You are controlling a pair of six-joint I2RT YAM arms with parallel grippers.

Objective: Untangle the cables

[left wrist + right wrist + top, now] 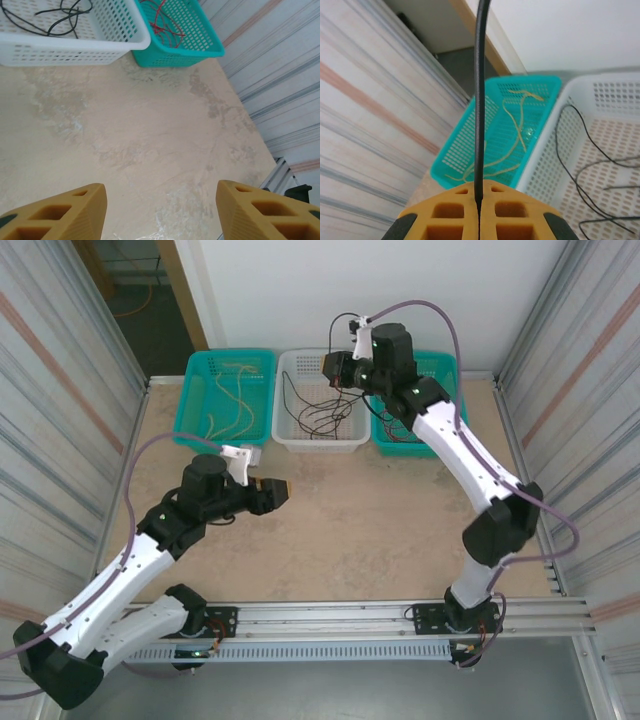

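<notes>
Tough to read the right teal basket (441,365) from overhead, with the right arm sprawled across most of it. Same deal with the jaws up there, just a dark lump hanging over the white basket (318,443). Way clearer off the right wrist cam: right gripper (479,202) squeezed tight, pads pressed together on a single black cable (480,100) running straight up and chopped off by the top edge, far end impossible to place. Behind that, yellow cables (519,131) lying loose in the left teal basket (465,147), plus more black cables (557,150) strewn across the white basket's floor, some cut off at the right edge. Over on the left wrist cam, just the tips of the left gripper (160,212) poking in at the bottom, fingers (75,210) spread wide with nothing but bare table (150,140) between them. Also picking up what the arm covers from above: red cables (162,22) bunched in the right teal basket, that basket jammed right up against the white one. Back overhead, left gripper out over open table, well apart from all three baskets; hovering, not resting on the surface. Exact tangles among the black strands too thin to sort out.
</notes>
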